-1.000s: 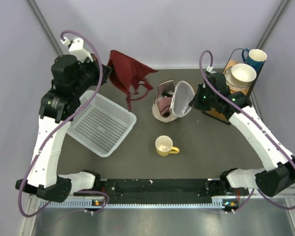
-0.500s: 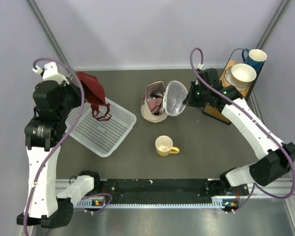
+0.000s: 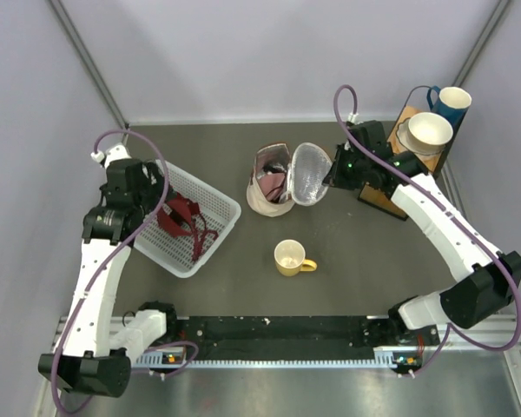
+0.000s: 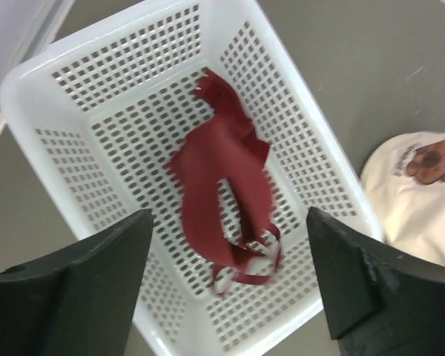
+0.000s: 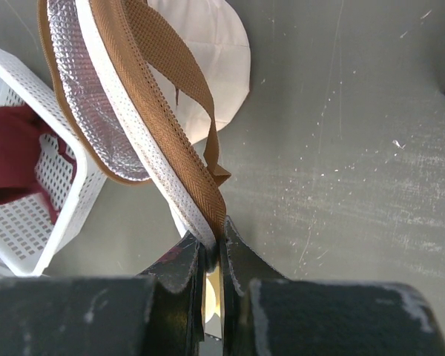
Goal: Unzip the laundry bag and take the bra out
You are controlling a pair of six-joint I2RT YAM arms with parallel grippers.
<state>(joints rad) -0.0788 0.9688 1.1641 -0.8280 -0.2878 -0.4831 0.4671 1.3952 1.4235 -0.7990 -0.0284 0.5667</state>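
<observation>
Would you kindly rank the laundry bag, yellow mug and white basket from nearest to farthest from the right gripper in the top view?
1. laundry bag, its lid pinched in the right gripper.
2. yellow mug, toward the arm bases.
3. white basket, far across on the left.

White-shelled twin arms, black joints.
Left arm (image 3: 91, 278) and right arm (image 3: 451, 233): white plastic links, black motor housings, a purple cable (image 3: 335, 106) looped along each, matte black wedge-shaped fingers (image 4: 74, 297).
</observation>
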